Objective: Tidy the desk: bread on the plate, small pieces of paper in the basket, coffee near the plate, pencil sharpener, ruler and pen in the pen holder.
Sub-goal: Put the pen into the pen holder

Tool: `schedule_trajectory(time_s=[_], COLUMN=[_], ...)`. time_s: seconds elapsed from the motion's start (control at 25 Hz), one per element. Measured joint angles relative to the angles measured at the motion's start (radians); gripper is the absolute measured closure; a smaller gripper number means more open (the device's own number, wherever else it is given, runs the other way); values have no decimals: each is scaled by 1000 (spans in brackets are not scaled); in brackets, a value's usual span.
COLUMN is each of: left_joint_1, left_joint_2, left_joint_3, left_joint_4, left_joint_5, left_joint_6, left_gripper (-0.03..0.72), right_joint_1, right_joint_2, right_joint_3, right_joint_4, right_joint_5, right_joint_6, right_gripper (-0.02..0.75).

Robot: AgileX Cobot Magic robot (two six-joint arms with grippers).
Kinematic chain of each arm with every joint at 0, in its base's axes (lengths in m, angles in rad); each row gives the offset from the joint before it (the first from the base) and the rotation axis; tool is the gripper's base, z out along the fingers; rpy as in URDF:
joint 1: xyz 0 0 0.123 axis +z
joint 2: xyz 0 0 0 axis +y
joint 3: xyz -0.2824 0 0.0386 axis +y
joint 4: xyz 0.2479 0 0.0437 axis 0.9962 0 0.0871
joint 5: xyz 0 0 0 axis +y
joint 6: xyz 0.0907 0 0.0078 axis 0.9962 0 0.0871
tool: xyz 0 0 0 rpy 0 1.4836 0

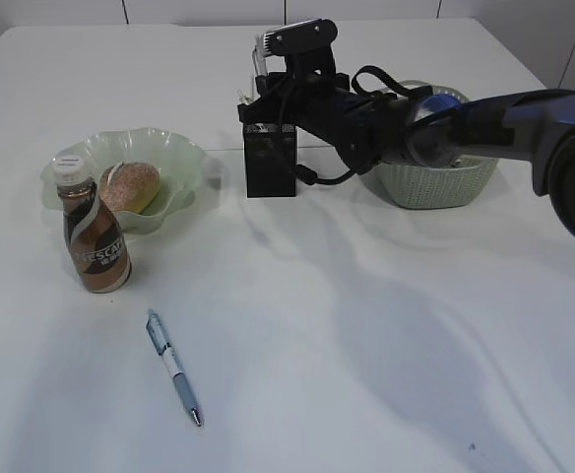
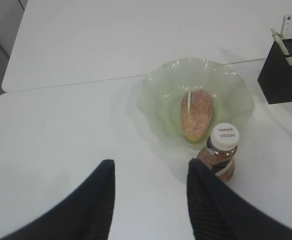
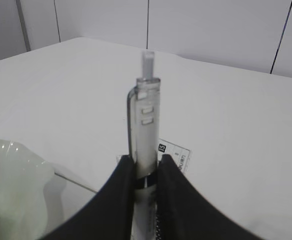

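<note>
Right hand [image 3: 145, 175]: grips pen [image 3: 145, 125] upright; apparently over pen holder [image 1: 270, 163]

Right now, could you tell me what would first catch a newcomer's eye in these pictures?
Probably the right gripper, reaching across over the black pen holder at the back, shut on a pen held upright. Next, the bread on the green plate at left, with the coffee bottle just in front. A second pen lies alone on the near table.
</note>
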Motion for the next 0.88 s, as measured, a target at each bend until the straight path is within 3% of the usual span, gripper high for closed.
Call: schedule_trajectory(time_s=[0.28,0.56,0.88], left_joint_1=[0,0,0], left_joint_2=[-1,-1,-1], left_joint_3=[0,0,0], left_joint_4=[0,0,0], left_joint_5=[-2,-3,-5], left_joint_6=[0,0,0], left_gripper=[358,358,358], right_joint_1=[0,0,0], right_joint_2=[0,0,-48], right_joint_3=[-2,-2,-2], right_joint_4=[0,0,0], right_joint_5=[97,116,200], right_joint_6=[0,-2,-2], right_gripper=[590,386,356])
